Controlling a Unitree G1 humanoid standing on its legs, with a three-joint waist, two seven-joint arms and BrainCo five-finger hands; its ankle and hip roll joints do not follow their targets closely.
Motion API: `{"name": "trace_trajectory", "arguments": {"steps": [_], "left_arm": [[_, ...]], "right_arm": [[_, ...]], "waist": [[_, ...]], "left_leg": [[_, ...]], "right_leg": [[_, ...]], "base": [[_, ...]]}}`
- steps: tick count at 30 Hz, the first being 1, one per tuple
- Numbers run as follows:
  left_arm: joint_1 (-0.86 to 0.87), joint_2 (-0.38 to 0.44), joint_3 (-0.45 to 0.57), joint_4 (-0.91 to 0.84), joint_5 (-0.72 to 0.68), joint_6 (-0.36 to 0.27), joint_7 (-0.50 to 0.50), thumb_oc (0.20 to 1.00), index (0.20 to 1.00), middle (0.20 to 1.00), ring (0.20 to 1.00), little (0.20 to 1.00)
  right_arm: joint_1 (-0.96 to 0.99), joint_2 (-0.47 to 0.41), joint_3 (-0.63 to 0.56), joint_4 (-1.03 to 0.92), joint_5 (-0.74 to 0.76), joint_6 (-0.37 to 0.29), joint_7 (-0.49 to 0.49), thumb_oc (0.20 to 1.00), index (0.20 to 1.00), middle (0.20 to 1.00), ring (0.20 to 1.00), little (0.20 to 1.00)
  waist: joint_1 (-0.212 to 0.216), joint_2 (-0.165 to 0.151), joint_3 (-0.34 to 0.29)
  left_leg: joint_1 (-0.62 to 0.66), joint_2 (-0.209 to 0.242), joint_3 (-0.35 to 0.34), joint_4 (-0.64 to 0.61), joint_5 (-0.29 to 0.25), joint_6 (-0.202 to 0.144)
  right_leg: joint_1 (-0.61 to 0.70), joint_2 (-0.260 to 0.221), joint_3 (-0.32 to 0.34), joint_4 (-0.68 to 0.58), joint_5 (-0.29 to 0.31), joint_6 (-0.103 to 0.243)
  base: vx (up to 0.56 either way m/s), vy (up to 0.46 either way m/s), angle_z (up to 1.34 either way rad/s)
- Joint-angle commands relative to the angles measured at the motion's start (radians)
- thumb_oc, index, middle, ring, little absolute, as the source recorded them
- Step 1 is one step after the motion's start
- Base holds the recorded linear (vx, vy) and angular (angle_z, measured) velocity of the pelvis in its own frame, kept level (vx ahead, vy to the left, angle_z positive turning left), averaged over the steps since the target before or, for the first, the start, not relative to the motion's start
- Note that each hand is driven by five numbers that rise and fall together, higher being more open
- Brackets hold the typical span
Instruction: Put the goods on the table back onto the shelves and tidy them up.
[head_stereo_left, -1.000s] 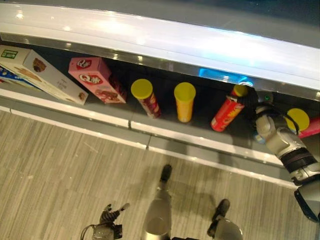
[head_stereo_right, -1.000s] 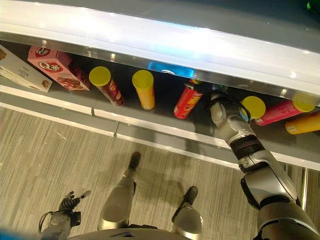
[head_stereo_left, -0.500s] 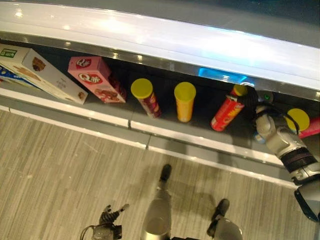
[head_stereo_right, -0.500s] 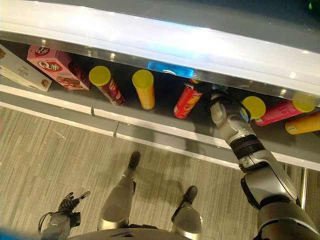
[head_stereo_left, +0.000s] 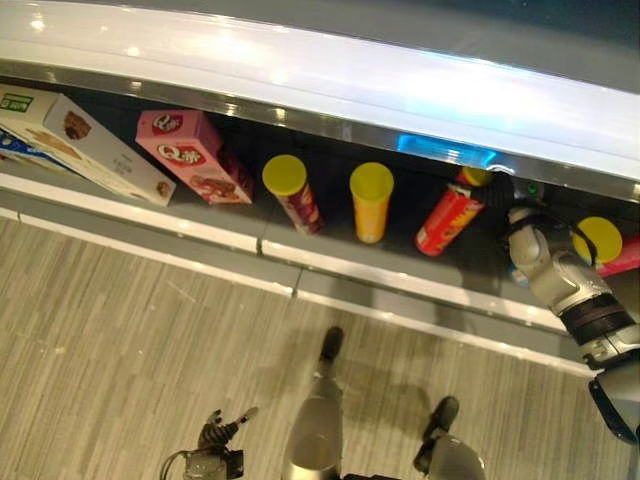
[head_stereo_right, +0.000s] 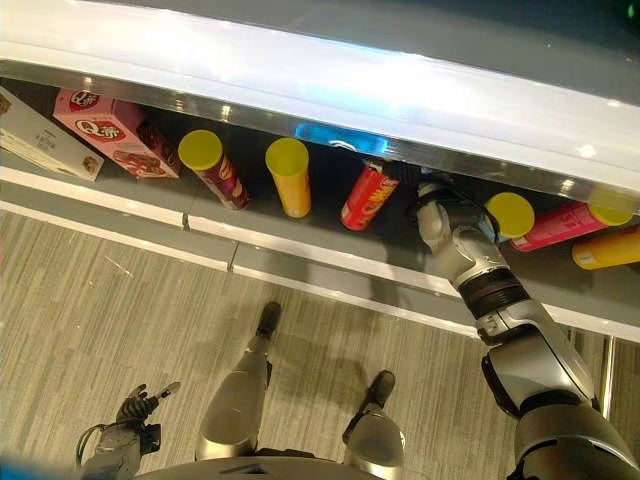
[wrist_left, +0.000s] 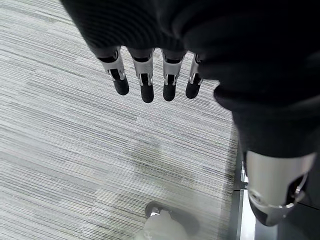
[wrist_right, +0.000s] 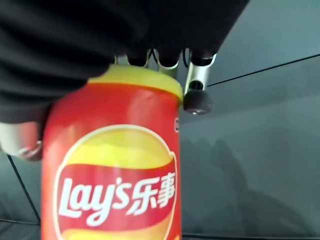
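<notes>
Grey striped floor lies nearest, and the left hand (wrist_left: 150, 75) hangs over it with straight, relaxed fingers, holding nothing. Beyond, on the dark shelf (head_stereo_left: 330, 262), a maroon can (head_stereo_left: 293, 194) and a yellow can (head_stereo_left: 371, 203) stand near the front edge, with a pink box (head_stereo_left: 192, 157) and a white box (head_stereo_left: 75, 143) towards the shelf's left end. Deeper in, the right hand (head_stereo_right: 432, 208) grips the top of the tilted red can (head_stereo_right: 364, 197), fingers curled round it just below its yellow lid.
</notes>
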Motion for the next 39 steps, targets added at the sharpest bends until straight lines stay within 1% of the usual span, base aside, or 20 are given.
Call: {"name": "trace_trajectory", "arguments": {"steps": [1,13,22,39], "left_arm": [[0.009,0.033,0.006,0.022,0.018,0.004,0.035,1.0,1.0,1.0,1.0,1.0],[0.01,0.032,0.011,0.022,0.026,0.008,0.035,1.0,1.0,1.0,1.0,1.0],[0.009,0.036,0.007,0.023,0.026,0.006,0.035,1.0,1.0,1.0,1.0,1.0],[0.007,0.037,0.001,0.031,0.031,0.005,0.031,1.0,1.0,1.0,1.0,1.0]], "right_arm": [[-0.023,-0.038,-0.042,-0.112,-0.048,-0.046,-0.059,0.2,0.2,0.2,0.2,0.2],[0.017,-0.046,-0.047,-0.141,-0.066,-0.052,-0.06,0.2,0.2,0.2,0.2,0.2],[-0.002,-0.073,-0.005,-0.136,-0.109,-0.052,-0.047,0.2,0.2,0.2,0.2,0.2],[-0.007,-0.073,0.025,-0.105,-0.117,-0.052,-0.039,0.2,0.2,0.2,0.2,0.2]], "waist": [[-0.004,-0.021,-0.044],[-0.01,-0.019,-0.038],[-0.011,-0.019,-0.036],[-0.009,-0.02,-0.034]], "left_leg": [[0.04,0.097,0.041,0.116,-0.202,-0.006],[0.036,0.099,0.042,0.123,-0.203,-0.007],[0.032,0.1,0.043,0.127,-0.203,-0.009],[0.031,0.102,0.043,0.126,-0.202,-0.009]], "right_leg": [[-0.09,-0.103,0.09,0.176,-0.102,0.01],[-0.098,-0.106,0.094,0.185,-0.105,0.009],[-0.102,-0.107,0.093,0.188,-0.105,0.009],[-0.107,-0.108,0.097,0.192,-0.105,0.01]], "base": [[0.0,0.0,0.0],[0.0,0.0,-0.01],[0.0,0.0,0.0],[0.0,0.0,0.0]]}}
